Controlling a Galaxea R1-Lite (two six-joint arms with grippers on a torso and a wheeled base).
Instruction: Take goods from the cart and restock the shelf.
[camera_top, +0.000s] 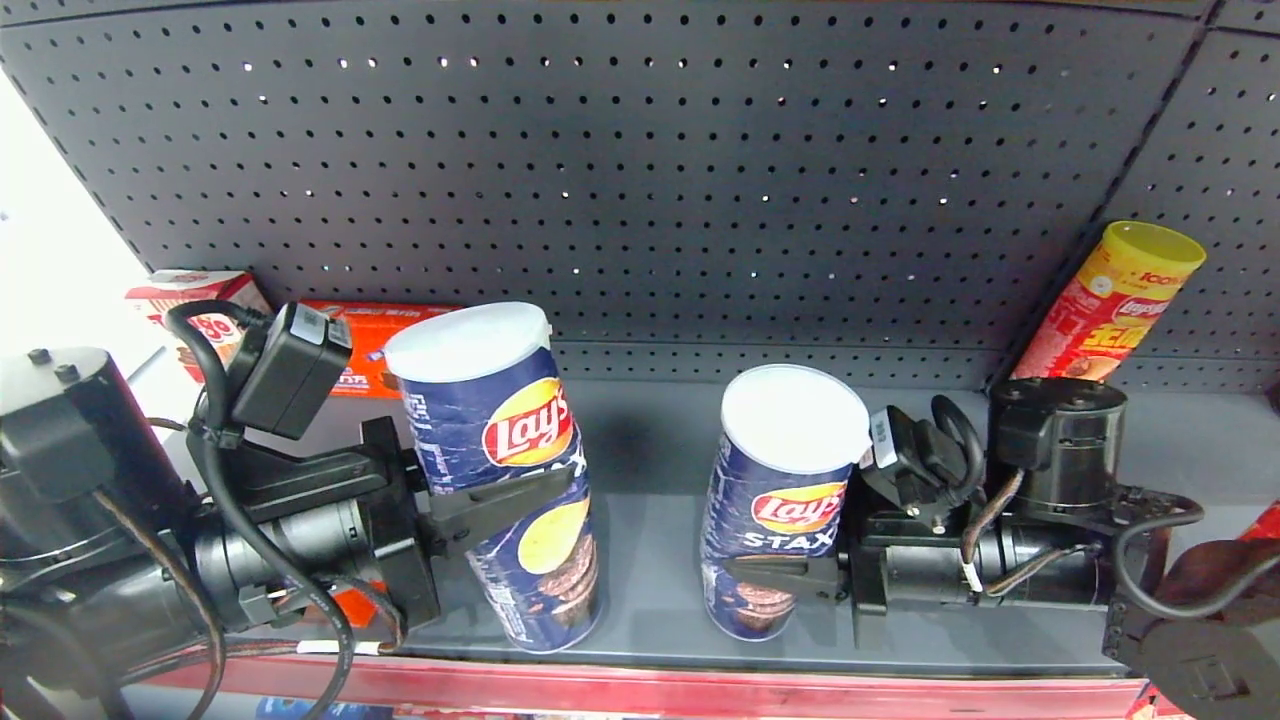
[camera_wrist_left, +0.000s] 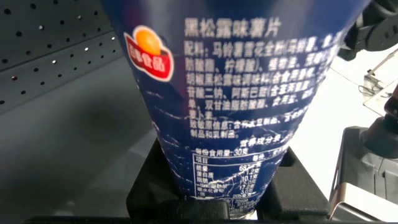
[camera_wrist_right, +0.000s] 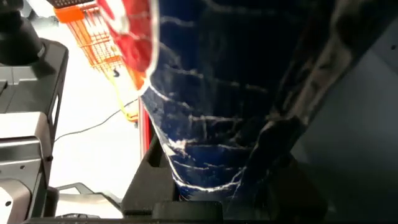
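The left gripper (camera_top: 515, 500) pinches a tilted can (camera_top: 500, 450) near the shelf (camera_top: 650, 520) front edge; the right gripper (camera_top: 775, 572) pinches an upright can (camera_top: 790, 490) beside it. Released leaning, the tilted can could topple off; its footing seems unclear.

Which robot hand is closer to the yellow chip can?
Right. The right gripper is a bit left of the yellow can; the left gripper is much farther left.

Both arms level, grippers pointing inward.
Left gripper (camera_top: 505, 500) clamped on the left can (camera_top: 490, 420), right gripper (camera_top: 775, 575) on the right can (camera_top: 790, 480).
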